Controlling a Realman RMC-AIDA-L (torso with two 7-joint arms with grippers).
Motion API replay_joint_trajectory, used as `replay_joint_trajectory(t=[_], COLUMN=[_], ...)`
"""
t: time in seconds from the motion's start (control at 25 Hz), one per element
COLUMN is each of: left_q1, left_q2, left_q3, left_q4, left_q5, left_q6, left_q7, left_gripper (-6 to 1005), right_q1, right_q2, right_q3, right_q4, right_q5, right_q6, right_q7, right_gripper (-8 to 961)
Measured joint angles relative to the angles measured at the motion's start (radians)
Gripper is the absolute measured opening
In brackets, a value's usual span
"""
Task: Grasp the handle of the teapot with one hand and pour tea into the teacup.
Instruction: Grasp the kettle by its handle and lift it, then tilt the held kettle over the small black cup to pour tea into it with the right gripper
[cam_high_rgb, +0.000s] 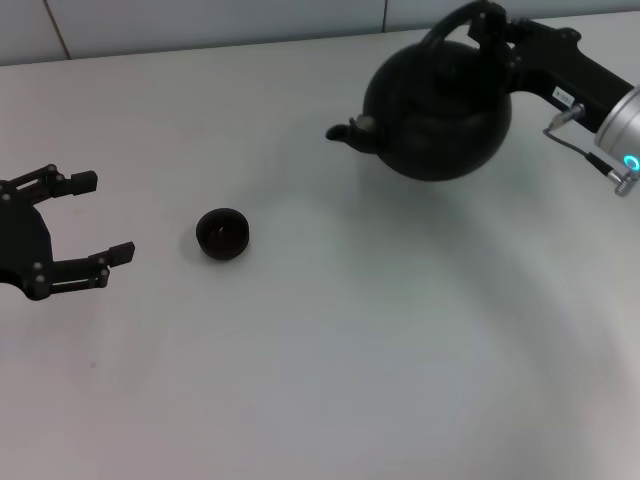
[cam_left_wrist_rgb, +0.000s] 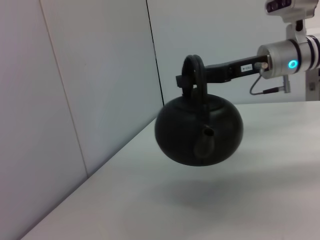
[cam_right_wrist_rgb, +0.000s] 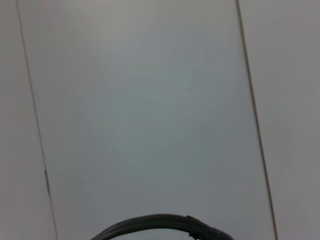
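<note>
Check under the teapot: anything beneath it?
Nothing: the left wrist view shows the teapot hanging clear of the white table, with only its shadow below. The right end effector holds its handle. The teacup sits off towards the open left end effector.

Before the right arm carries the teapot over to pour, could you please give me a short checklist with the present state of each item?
1. Right gripper shut on the handle: ok.
2. Teapot lifted off the table: ok, the left wrist view shows a gap and shadow beneath it.
3. Spout over the teacup: not ok, the cup is well off to the robot's left and nearer.
4. Teacup upright, mouth up: ok.
5. Left gripper away from the cup: ok, open, apart on its left.
6. Lid seated: cannot tell.
</note>
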Motion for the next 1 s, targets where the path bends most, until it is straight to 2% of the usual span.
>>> replay_joint_trajectory(t=[0.4, 1.0], left_q1=[0.005, 0.011], left_q2=[0.0, -0.003], left_q3=[0.0, 0.001], left_q4=[0.001, 0.003], left_q5=[-0.005, -0.003], left_q6=[0.004, 0.006], left_q7=[0.0, 0.012], left_gripper=[866, 866], right_q1=[0.063, 0.135], right_q2=[0.0, 0.003], right_q3=[-0.011, -0.133], right_q4=[0.021, 0.048], right_q5=[-0.006, -0.003], right_q6=[0.007, 0.064], right_q7=[0.001, 0.002], right_gripper=[131, 130])
